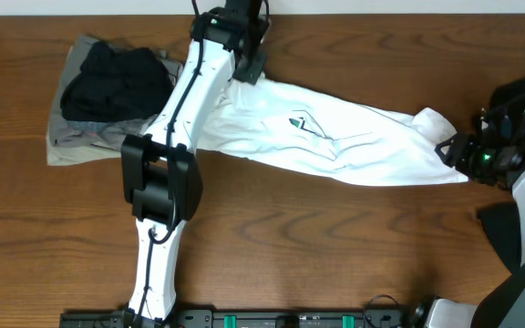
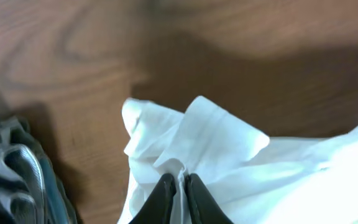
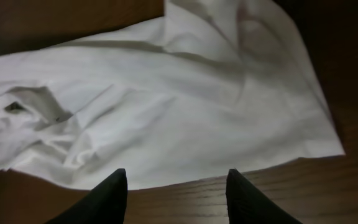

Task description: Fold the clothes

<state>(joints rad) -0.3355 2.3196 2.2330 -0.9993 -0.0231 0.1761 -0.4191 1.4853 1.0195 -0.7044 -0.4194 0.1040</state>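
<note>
From overhead we see the white short-sleeved T-shirt point(image 1: 354, 150) of soft cloth lying in a long, crumpled band across the middle of the brown wood-grain table point(image 1: 335, 255), its small green-and-grey print point(image 1: 301, 123) facing up. At the table's left end a crumpled black garment point(image 1: 112, 82) rests on a flat grey-khaki garment point(image 1: 76, 146), and the shirt's left end lies just beside them.

The left gripper point(image 1: 249, 66) sits at that end of the shirt, but from above its own wrist hides the fingers. The left wrist view shows what overhead cannot: the left gripper point(image 2: 180, 182) has its two dark fingers point(image 2: 161, 200) pressed almost together, pinching a puckered fold of the white cloth. A sliver of the grey-khaki garment point(image 2: 11, 174) shows at that view's lower left.

The right gripper point(image 1: 452, 150) is at the shirt's right end, and overhead we cannot tell how its jaws stand. In the right wrist view the right gripper point(image 3: 178, 183) has its fingers point(image 3: 110, 196) moderately apart with nothing between them. They are poised just short of the shirt's near edge, with bare wood showing in the gap.
</note>
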